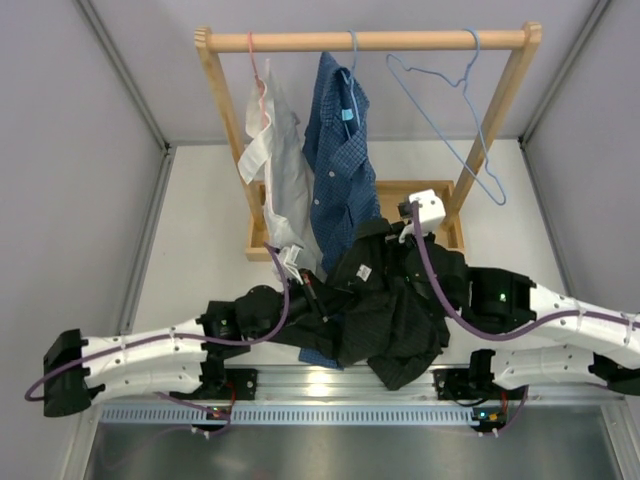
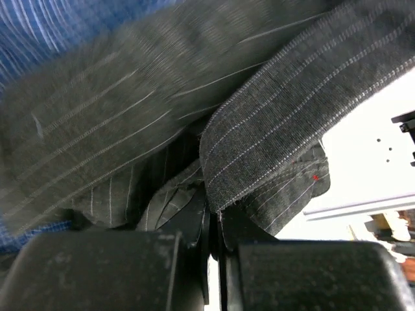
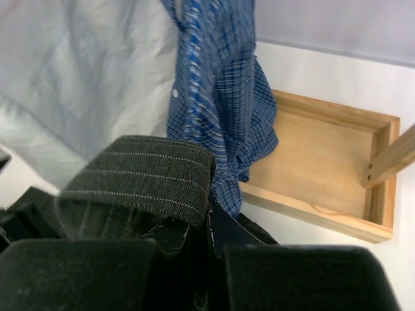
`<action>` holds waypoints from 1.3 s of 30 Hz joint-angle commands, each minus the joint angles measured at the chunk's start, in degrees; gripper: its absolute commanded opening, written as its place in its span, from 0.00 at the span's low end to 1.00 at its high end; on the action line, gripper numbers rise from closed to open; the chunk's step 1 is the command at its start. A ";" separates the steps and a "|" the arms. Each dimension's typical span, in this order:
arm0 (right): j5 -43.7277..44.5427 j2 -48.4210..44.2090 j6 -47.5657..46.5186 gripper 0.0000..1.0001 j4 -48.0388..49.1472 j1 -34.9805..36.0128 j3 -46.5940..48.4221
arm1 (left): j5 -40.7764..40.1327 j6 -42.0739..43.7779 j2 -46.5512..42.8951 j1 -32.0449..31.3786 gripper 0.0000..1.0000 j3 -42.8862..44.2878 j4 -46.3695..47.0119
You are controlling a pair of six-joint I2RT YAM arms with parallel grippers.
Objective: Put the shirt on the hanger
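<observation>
I've got both arms bent inward, well above the table (image 1: 200, 250). The left gripper (image 2: 214, 223) is pinched on the shirt (image 1: 385, 300) and the right gripper (image 3: 207, 223) is clamped on a striped fold of it. The shirt is bunched between them. The hanger (image 1: 455, 110) hangs on the rail (image 1: 400, 40), well apart, and the blue checked shirt (image 1: 340, 160) crowds in just behind.

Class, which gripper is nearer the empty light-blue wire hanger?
Right. The right gripper holds the black shirt below the hanger; the left gripper grips it farther left, by the blue checked shirt.
</observation>
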 commanded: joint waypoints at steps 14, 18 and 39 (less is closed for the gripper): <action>31.39 17.90 -65.33 0.00 28.22 35.55 39.84 | -22.22 34.17 12.25 -0.20 0.00 93.37 -67.97; 37.23 19.42 -65.58 0.00 38.21 36.18 32.48 | -23.46 34.01 12.98 -0.29 0.00 88.62 -68.52; -17.41 13.54 -10.50 0.91 15.68 18.17 -0.20 | -44.03 11.15 -11.46 -0.20 0.00 46.12 -74.41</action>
